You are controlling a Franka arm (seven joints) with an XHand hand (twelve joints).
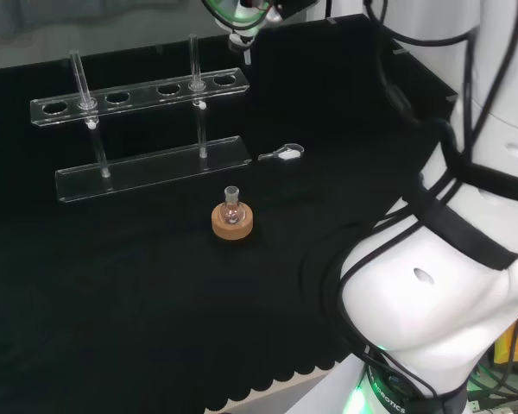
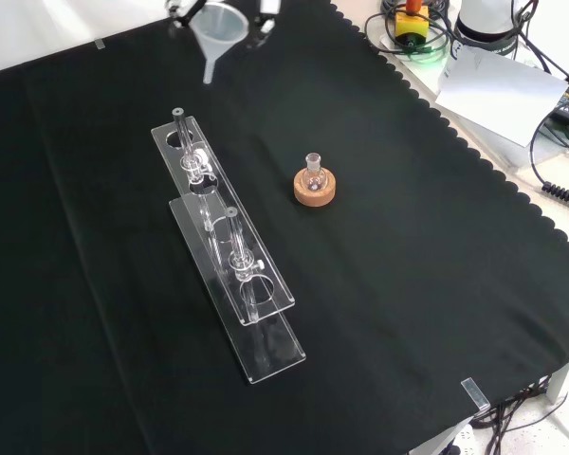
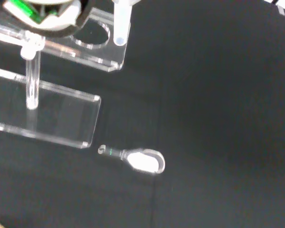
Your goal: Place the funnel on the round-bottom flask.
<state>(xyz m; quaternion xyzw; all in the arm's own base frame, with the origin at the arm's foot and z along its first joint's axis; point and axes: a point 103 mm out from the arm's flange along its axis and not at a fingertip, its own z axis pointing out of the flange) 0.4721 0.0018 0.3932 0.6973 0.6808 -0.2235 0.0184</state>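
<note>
A small round-bottom flask stands upright on a cork ring near the middle of the black cloth, its neck open. The hand is high at the far edge in the head view and at the top of the front view. It is shut on a clear funnel, which hangs in the air with its stem pointing down. The funnel is well away from the flask, above the cloth beyond the rack's end.
A clear test-tube rack with round holes stands left of the flask in the front view. A small clear piece lies on the cloth beside the rack's end. The arm's white links rise at the head view's right.
</note>
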